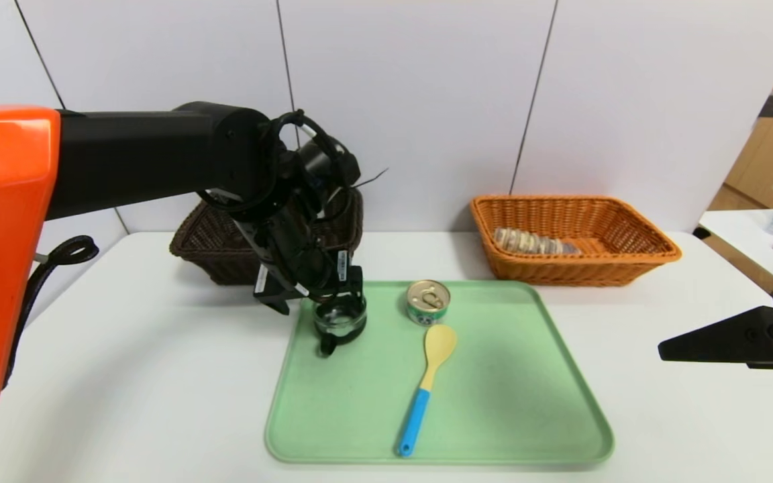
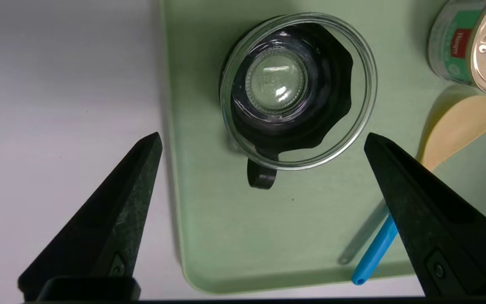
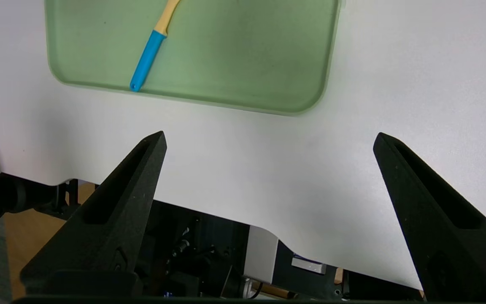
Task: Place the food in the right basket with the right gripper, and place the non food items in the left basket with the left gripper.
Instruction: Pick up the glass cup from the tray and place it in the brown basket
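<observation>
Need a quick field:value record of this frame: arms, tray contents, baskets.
left gripper: open, above the glass cup, not gripping it
right gripper: open, parked over the table's near right edge
tray: holds glass cup, tin, spoon
tin: upright, just beyond the spoon's bowl
right basket: pack of round biscuits inside
left basket: behind the left arm, contents not visible

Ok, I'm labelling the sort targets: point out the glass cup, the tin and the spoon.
glass cup [image 2: 298,90], left wrist view, on its glass body.
tin [image 1: 428,296], head view, on its gold lid.
spoon [image 1: 439,342], head view, on its yellow bowl.
</observation>
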`<state>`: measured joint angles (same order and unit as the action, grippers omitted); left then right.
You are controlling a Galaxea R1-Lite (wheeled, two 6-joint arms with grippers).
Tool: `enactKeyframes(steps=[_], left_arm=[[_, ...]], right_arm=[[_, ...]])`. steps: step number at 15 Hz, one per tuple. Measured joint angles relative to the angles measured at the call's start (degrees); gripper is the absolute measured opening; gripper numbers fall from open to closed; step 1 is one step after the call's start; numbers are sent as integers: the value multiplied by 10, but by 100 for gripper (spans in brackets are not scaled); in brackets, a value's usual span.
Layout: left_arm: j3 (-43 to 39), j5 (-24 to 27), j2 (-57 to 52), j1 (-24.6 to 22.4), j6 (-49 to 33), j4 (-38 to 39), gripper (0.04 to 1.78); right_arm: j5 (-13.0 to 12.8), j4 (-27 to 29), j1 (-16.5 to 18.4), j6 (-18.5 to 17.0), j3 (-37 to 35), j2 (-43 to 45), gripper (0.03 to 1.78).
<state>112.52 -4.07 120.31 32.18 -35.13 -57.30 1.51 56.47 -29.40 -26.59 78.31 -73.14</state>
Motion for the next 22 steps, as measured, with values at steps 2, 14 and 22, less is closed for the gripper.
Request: enactKeyframes(steps=[2, 14, 22], left_arm=[[0, -2, 5, -11, -11, -1, 169], [-1, -45, 48, -23, 7, 1, 126], [-1, -36, 52, -21, 15, 2, 10]], right_arm=[[1, 0, 0, 0, -1, 4, 169], [0, -67, -1, 2, -51, 15, 169], [1, -68, -4, 14, -53, 25, 169]])
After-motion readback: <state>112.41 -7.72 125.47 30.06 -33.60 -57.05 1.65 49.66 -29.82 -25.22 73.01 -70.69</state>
